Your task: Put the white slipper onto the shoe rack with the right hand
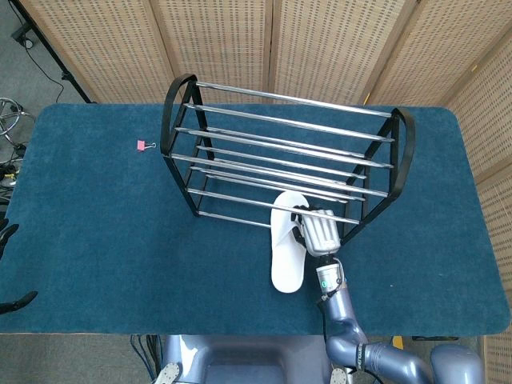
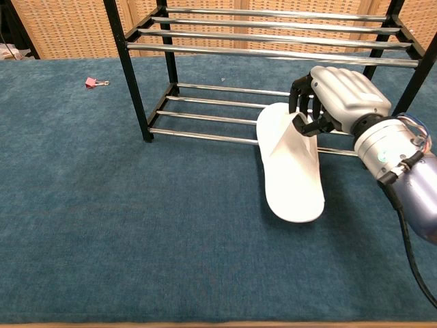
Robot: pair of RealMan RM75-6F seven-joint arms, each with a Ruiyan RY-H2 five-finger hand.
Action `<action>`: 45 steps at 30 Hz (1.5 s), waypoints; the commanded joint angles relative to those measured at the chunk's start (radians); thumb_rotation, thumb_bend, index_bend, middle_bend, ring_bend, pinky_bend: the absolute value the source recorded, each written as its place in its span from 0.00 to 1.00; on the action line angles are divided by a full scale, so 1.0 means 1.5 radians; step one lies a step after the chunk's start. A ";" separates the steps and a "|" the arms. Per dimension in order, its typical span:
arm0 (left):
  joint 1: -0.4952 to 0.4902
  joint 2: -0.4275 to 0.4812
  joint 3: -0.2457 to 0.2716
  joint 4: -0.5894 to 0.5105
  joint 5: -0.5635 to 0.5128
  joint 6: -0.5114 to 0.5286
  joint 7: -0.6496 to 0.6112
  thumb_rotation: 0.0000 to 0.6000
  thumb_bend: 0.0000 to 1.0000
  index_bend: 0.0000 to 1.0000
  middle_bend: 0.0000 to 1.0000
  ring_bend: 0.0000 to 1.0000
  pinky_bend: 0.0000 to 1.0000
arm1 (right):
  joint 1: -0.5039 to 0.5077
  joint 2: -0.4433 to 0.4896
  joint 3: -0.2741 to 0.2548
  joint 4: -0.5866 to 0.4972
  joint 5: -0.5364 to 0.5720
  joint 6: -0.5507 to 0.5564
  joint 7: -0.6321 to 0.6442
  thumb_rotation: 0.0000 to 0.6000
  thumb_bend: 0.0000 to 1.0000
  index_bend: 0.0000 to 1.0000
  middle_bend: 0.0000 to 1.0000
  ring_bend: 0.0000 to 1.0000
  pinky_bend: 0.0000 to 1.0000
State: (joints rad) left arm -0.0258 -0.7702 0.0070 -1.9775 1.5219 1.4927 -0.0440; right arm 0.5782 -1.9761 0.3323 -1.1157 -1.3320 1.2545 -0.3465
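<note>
The right hand point(image 2: 341, 99) holds the white slipper point(image 2: 292, 164) by its strap, and the dark fingers point(image 2: 302, 102) are curled around the strap edge. The toe end of the slipper reaches over the lowest front bar of the shoe rack point(image 2: 140, 82), while the heel end points toward the robot and is low over the bench point(image 2: 102, 225); I cannot tell if the heel touches the blue cover. In the head view the slipper point(image 1: 286, 240) lies almost straight, from the lower rails of the shoe rack point(image 1: 280, 152) out to the front, and the right hand point(image 1: 318, 232) is just beside it on its right side, close to the right end frame of the rack. A small pink binder clip point(image 1: 145, 146) lies on the bench point(image 1: 80, 240) left of the rack. Of the left hand point(image 1: 10, 268) only dark fingertips show at the left edge of the head view, so I cannot tell if the fingers are apart or closed.
</note>
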 commanded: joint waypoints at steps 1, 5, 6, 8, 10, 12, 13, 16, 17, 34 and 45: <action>-0.003 -0.002 -0.001 0.001 -0.005 -0.005 0.003 1.00 0.00 0.00 0.00 0.00 0.00 | 0.006 -0.002 0.005 0.006 0.006 -0.006 0.008 1.00 0.51 0.63 0.60 0.58 0.65; -0.006 -0.004 -0.001 -0.001 -0.009 -0.013 0.011 1.00 0.00 0.00 0.00 0.00 0.00 | 0.018 -0.009 0.016 0.027 0.020 -0.017 0.027 1.00 0.51 0.63 0.60 0.58 0.65; -0.006 -0.005 -0.001 -0.002 -0.009 -0.013 0.013 1.00 0.00 0.00 0.00 0.00 0.00 | 0.022 -0.012 0.022 0.034 0.026 -0.021 0.032 1.00 0.51 0.63 0.60 0.58 0.65; -0.008 -0.007 -0.001 -0.001 -0.012 -0.017 0.018 1.00 0.00 0.00 0.00 0.00 0.00 | 0.034 -0.019 0.035 0.058 0.035 -0.026 0.043 1.00 0.51 0.63 0.60 0.58 0.65; -0.009 -0.009 -0.002 -0.002 -0.014 -0.018 0.021 1.00 0.00 0.00 0.00 0.00 0.00 | 0.040 -0.025 0.041 0.071 0.040 -0.025 0.054 1.00 0.51 0.63 0.60 0.58 0.65; -0.009 -0.010 -0.002 -0.003 -0.015 -0.019 0.024 1.00 0.00 0.00 0.00 0.00 0.00 | 0.047 -0.030 0.047 0.084 0.043 -0.022 0.063 1.00 0.51 0.63 0.60 0.58 0.65; -0.009 -0.010 -0.002 -0.003 -0.015 -0.019 0.024 1.00 0.00 0.00 0.00 0.00 0.00 | 0.049 -0.031 0.049 0.088 0.044 -0.022 0.065 1.00 0.51 0.63 0.60 0.58 0.65; -0.009 -0.010 -0.002 -0.003 -0.015 -0.019 0.026 1.00 0.00 0.00 0.00 0.00 0.00 | 0.054 -0.032 0.052 0.096 0.048 -0.024 0.069 1.00 0.51 0.63 0.60 0.58 0.65; -0.009 -0.010 -0.002 -0.003 -0.015 -0.019 0.026 1.00 0.00 0.00 0.00 0.00 0.00 | 0.056 -0.033 0.054 0.099 0.050 -0.024 0.070 1.00 0.51 0.63 0.60 0.58 0.65; -0.012 -0.008 -0.004 -0.003 -0.022 -0.024 0.021 1.00 0.00 0.00 0.00 0.00 0.00 | 0.104 -0.055 0.069 0.185 0.076 -0.055 0.082 1.00 0.51 0.63 0.60 0.58 0.65; -0.016 -0.008 -0.006 -0.001 -0.029 -0.031 0.018 1.00 0.00 0.00 0.00 0.00 0.00 | 0.130 -0.081 0.086 0.252 0.100 -0.055 0.092 1.00 0.51 0.63 0.60 0.58 0.65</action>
State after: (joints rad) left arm -0.0502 -0.7820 -0.0020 -1.9791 1.4788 1.4464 -0.0173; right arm 0.7674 -2.0932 0.4562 -0.7471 -1.1881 1.1745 -0.2113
